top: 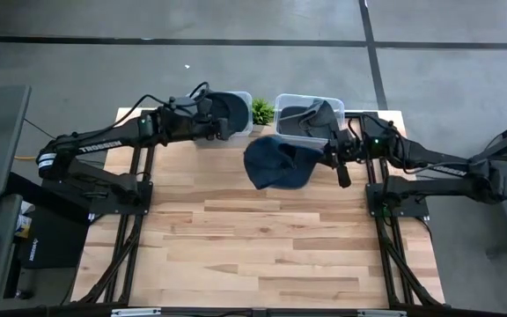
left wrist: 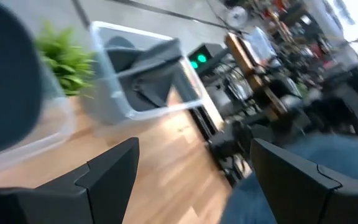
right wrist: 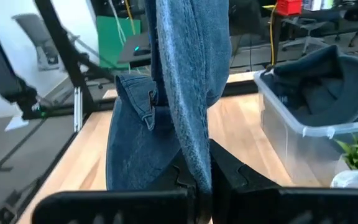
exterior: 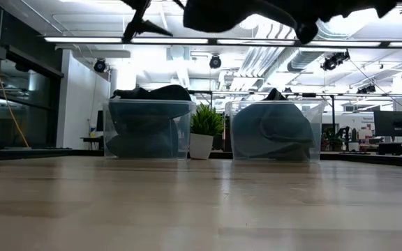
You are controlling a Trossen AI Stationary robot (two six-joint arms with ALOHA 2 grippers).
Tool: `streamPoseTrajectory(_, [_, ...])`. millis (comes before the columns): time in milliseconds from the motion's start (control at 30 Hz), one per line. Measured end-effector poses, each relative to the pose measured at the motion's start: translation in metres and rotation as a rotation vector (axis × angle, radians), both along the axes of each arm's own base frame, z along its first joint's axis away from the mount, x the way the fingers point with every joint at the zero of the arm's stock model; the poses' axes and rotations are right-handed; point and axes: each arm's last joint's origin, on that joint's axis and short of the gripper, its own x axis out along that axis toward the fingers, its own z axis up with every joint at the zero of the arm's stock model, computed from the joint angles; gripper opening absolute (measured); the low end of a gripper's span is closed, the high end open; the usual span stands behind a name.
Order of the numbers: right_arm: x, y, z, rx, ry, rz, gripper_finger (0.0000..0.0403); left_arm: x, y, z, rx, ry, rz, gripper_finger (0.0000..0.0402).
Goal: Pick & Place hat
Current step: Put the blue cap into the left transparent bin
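A blue denim hat (top: 277, 164) hangs in the air over the table's far middle, and my right gripper (top: 327, 158) is shut on its right side. The low view shows the hat (exterior: 250, 12) high above the tabletop. My left gripper (top: 216, 123) stands open in the air beside the left clear bin (top: 236, 99), holding nothing; in the left wrist view its fingers (left wrist: 114, 171) frame the table and the right bin (left wrist: 135, 74). Dark hats lie in both bins. My right gripper pinches a denim edge of the hat (right wrist: 194, 149) between its two shut fingers. The fingers reach in about level from the table's right side. The hat is lifted clear of the table, and its body (right wrist: 135, 149) spreads out beyond the fingers.
Two clear bins (exterior: 149, 129) (exterior: 274, 131) stand at the table's far edge with a small potted plant (top: 262, 110) between them. Bare wooden tabletop (top: 262, 246) stretches from the hat toward the near edge.
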Motion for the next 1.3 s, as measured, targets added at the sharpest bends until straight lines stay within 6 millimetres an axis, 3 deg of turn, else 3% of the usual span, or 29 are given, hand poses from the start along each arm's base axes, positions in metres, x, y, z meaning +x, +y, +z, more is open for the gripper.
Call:
streamPoseTrajectory(200, [0.007, -0.005, 0.01, 0.042, 0.024, -0.09, 0.0005, 0.004, -0.006, 0.002, 0.036, -0.019, -0.091, 0.0305])
streamPoseTrajectory(467, [-0.003, -0.013, 0.016, 0.067, -0.007, -0.212, 0.0005, 0.007, -0.018, 0.002, 0.091, 0.0, -0.154, 0.0305])
streamPoseTrajectory(1033, [0.016, -0.024, 0.016, 0.121, -0.085, -0.075, 0.0005, 0.007, -0.017, 0.002, 0.164, 0.025, -0.123, 0.0305])
streamPoseTrajectory(1300, [0.036, -0.032, 0.007, 0.16, -0.086, -0.034, 0.0005, 0.027, -0.014, 0.0, 0.205, -0.037, -0.181, 0.0305])
